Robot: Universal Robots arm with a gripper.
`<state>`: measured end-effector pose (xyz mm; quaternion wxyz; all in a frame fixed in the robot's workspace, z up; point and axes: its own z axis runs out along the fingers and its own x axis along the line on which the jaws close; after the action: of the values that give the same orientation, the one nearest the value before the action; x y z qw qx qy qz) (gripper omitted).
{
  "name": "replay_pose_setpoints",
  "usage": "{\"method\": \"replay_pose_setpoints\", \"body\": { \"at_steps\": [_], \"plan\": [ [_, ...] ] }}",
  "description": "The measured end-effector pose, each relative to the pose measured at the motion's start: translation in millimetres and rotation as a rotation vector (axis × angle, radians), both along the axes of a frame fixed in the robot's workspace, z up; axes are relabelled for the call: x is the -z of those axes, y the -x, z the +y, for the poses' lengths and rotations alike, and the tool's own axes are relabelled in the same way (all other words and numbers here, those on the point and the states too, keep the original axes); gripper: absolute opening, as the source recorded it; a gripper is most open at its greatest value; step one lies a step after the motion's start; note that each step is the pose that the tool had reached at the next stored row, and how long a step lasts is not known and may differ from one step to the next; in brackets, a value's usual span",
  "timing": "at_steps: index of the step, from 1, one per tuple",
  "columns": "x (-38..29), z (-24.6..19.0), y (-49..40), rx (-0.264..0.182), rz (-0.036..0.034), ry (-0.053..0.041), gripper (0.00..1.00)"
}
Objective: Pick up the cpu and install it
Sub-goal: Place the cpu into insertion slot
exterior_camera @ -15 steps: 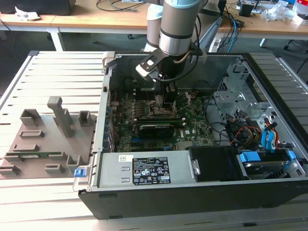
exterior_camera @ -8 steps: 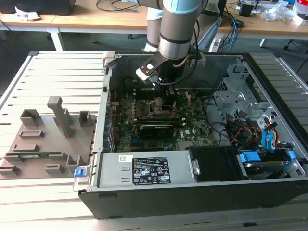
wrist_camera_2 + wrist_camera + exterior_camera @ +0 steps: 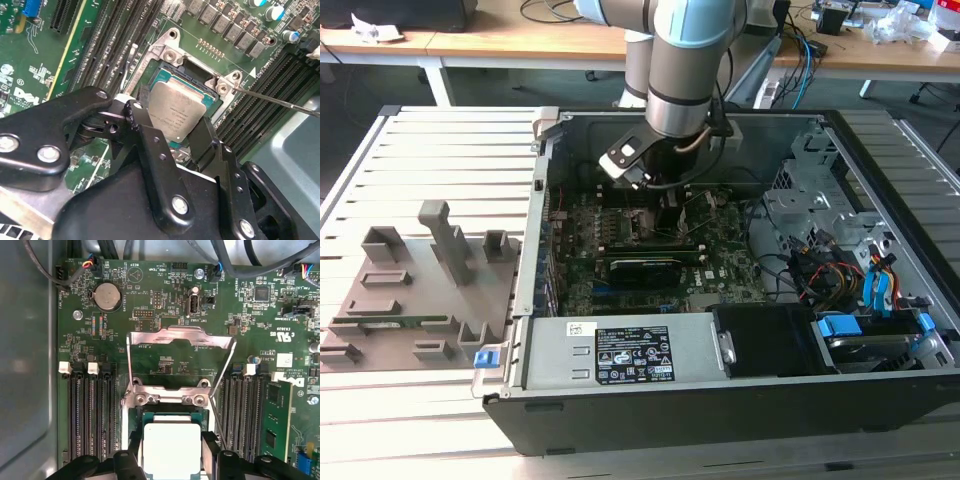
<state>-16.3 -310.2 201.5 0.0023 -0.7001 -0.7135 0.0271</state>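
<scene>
At the exterior view's left, a grey moulded plastic fixture tray (image 3: 415, 300) with upright posts lies on the ribbed grey metal tabletop (image 3: 420, 140). Just beside it toward the right stands an open black steel computer case (image 3: 720, 410). The grey and light-blue robot arm (image 3: 685, 70) reaches down into the case's middle, and its wrist hides the spot it works over. Farther right, tangled cables and blue-tabbed drive bays crowd the case.

In both wrist views the cpu (image 3: 177, 110) (image 3: 172, 442), a flat square chip with a matte silvery top and a thin green rim, sits over the bright metal-framed socket (image 3: 167, 52) on the green motherboard. The gripper (image 3: 170, 120) (image 3: 171, 460) has its black angular fingers (image 3: 150, 145) clamped against two opposite edges of the chip. They cover those edges, so whether the chip lies fully seated is hard to make out. The thin bright steel load plate (image 3: 180, 337) stands hinged open beyond the socket, with long black memory slots (image 3: 90, 415) alongside.
</scene>
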Motion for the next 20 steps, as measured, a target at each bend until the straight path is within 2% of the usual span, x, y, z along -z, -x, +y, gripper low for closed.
{"method": "replay_pose_setpoints", "body": {
  "at_steps": [4, 20],
  "plan": [
    [4.6, -0.2, 0.1, 0.000, 0.0004, 0.0012, 0.55],
    [6.5, 2.0, -0.3, 0.000, -0.0009, -0.0011, 0.55]
  ]
}}
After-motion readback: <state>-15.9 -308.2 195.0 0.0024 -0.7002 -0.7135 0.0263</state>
